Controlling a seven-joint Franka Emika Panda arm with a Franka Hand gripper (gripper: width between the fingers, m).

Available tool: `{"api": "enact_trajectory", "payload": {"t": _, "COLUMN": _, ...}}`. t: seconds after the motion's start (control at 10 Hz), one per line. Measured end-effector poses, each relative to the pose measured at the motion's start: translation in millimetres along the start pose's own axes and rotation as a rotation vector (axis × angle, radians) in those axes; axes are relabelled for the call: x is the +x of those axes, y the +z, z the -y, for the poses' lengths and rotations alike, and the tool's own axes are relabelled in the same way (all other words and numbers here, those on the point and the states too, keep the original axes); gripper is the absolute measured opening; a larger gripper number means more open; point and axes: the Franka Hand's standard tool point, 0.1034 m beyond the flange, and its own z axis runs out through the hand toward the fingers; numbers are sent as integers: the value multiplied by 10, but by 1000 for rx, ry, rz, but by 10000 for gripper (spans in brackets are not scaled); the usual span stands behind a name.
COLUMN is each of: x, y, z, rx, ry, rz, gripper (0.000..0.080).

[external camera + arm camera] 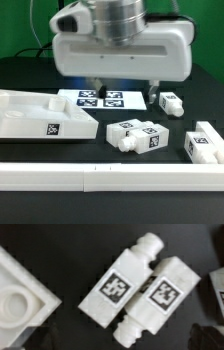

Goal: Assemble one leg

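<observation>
Two white legs with black-and-white tags lie side by side on the black table (137, 136). In the wrist view they are the one nearer the panel (115, 290) and the other (160, 296), with their narrow ends pointing opposite ways. My gripper (124, 90) hangs above and behind them, open and empty, its fingers (97, 88) wide apart. In the wrist view the gripper (122, 341) shows only as dark fingertips (45, 338) at the frame's edge. Another leg (168, 101) lies at the exterior view's right by the marker board, and one more (205, 143) lies farther right (217, 294).
The large flat white panel (35, 118) with a round corner socket (15, 307) lies at the exterior view's left. The marker board (103, 97) lies behind the gripper. A long white rail (110, 176) runs along the table's front.
</observation>
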Motion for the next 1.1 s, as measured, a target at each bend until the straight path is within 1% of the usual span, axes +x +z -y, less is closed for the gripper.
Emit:
{"api": "enact_trajectory", "payload": {"t": 0.1, "x": -62, "y": 26, "z": 115, "rx": -5, "ry": 94, "rz": -7, "gripper": 649}}
{"api": "enact_trajectory", "payload": {"t": 0.2, "x": -86, "y": 82, "z": 190, "rx": -6, "ry": 120, "rz": -19, "gripper": 649}}
{"api": "enact_trajectory", "payload": {"t": 0.3, "x": -115, "y": 172, "z": 232, "rx": -8, "ry": 108, "rz": -34, "gripper": 649}}
{"api": "enact_trajectory", "payload": {"t": 0.4, "x": -154, "y": 270, "z": 230, "rx": -11, "ry": 101, "rz": -42, "gripper": 649}}
{"api": "enact_trajectory", "payload": {"t": 0.5, "x": -127, "y": 303, "z": 197, "rx": -5, "ry": 77, "rz": -42, "gripper": 649}}
{"api": "enact_trajectory", "payload": {"t": 0.6, "x": -89, "y": 310, "z": 168, "rx": 1, "ry": 59, "rz": -51, "gripper": 649}}
{"api": "enact_trajectory", "payload": {"t": 0.7, "x": -100, "y": 310, "z": 195, "rx": 0, "ry": 55, "rz": -51, "gripper": 649}}
{"api": "enact_trajectory", "payload": {"t": 1.0, "x": -103, "y": 313, "z": 198, "rx": 0, "ry": 53, "rz": -51, "gripper": 649}}
{"api": "enact_trajectory", "payload": {"t": 1.1, "x": -112, "y": 335, "z": 174, "rx": 0, "ry": 138, "rz": -55, "gripper": 649}}
